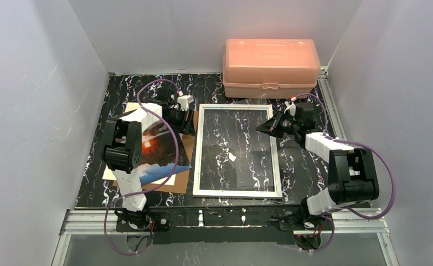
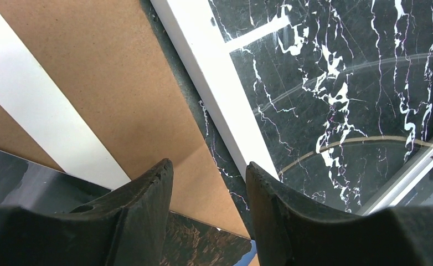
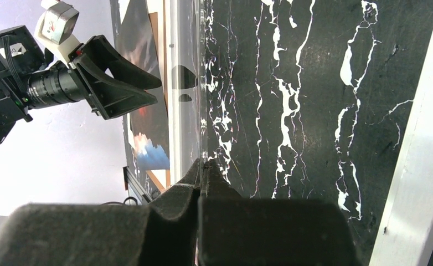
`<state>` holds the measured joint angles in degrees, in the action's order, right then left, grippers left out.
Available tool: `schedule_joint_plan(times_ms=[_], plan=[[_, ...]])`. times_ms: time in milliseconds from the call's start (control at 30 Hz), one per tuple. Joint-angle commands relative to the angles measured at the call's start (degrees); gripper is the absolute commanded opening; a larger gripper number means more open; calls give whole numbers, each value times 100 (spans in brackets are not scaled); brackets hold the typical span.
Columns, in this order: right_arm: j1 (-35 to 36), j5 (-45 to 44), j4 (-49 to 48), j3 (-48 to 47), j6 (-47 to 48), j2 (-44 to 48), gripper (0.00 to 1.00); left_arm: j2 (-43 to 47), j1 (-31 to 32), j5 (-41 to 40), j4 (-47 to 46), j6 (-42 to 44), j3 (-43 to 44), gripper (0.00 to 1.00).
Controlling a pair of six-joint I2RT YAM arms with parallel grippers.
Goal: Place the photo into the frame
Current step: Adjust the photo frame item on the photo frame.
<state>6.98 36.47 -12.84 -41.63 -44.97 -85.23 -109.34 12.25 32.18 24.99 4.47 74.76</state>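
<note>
Lying nearest, left of centre, the photo rests on a brown board, outside the frame, which sits flat on the worktop just beside it. The left wrist view shows the left gripper half open, holding nothing, above the board's edge. The right wrist and top views both show the right gripper pressed tip to tip over the pane; whether it nips anything I cannot tell. Farthest back stands a pink box.
</note>
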Motion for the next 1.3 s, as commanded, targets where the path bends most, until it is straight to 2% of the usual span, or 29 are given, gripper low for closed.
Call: schedule_joint_plan(times_ms=[0,1267], plan=[[-59,212,31,-310,170,-83,1,-69,81,126,63,-5,153,49],[-258,253,408,-393,428,-70,1,-281,215,142,28,54,266,43]])
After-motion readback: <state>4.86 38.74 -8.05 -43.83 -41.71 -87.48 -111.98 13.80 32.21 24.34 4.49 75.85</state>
